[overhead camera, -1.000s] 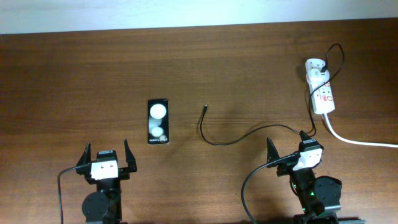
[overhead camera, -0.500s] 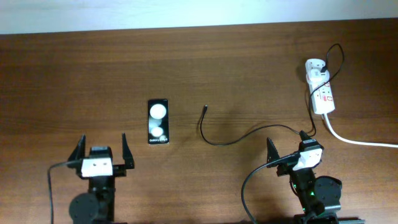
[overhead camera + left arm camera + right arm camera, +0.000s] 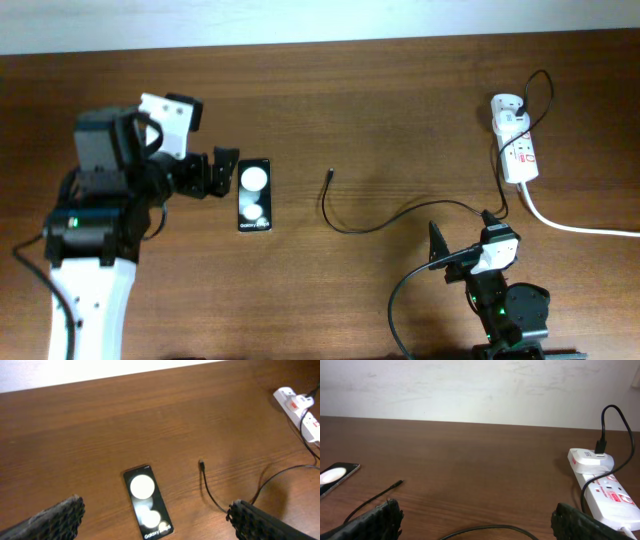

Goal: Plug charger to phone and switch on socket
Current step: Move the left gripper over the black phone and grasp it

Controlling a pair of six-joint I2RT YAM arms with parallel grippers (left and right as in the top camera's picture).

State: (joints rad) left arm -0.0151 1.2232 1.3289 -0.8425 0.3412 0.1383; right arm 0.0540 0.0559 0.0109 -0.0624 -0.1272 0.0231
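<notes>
We see even, bright light from above: two round white shapes on the phone's face show clearly, shadows on the table (image 3: 400, 120) are faint, and the fingers (image 3: 55, 519) of the left gripper (image 3: 156, 510) look blurred.

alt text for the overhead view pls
The open left gripper hovers beside a black phone on a wooden table. The black charger cable lies loose to the phone's right, tip unplugged; the white socket strip sits far right.
</notes>
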